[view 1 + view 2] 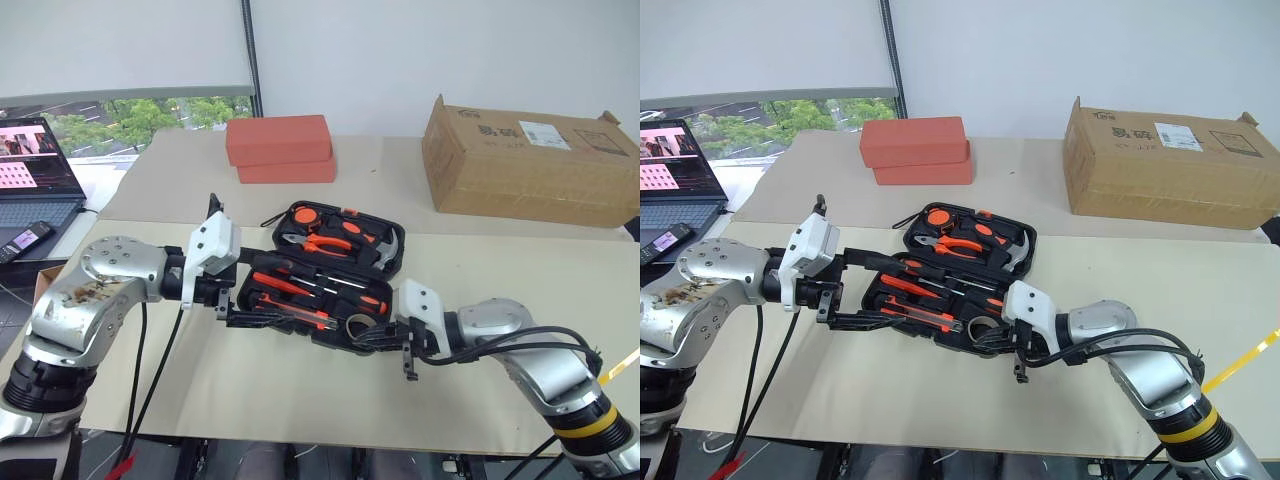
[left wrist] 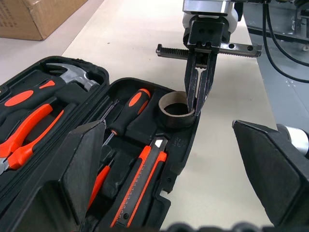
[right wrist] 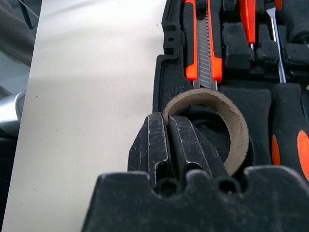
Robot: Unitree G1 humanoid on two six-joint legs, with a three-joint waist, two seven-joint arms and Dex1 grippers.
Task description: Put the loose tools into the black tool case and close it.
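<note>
Tape roll [image 3: 219, 123] at the case [image 2: 186, 145] corner, rim seemingly pinched by right hand [image 2: 197, 104]; left hand [image 1: 228, 312] open.

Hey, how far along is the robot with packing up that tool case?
Mostly packed: the screwdrivers and utility knife already lie in the open black tool case. In hand: the right gripper is shut on the wall of the tape roll, at its slot in the case's corner. The left gripper waits open at the case's other end. Left: release the roll, close the lid.
</note>
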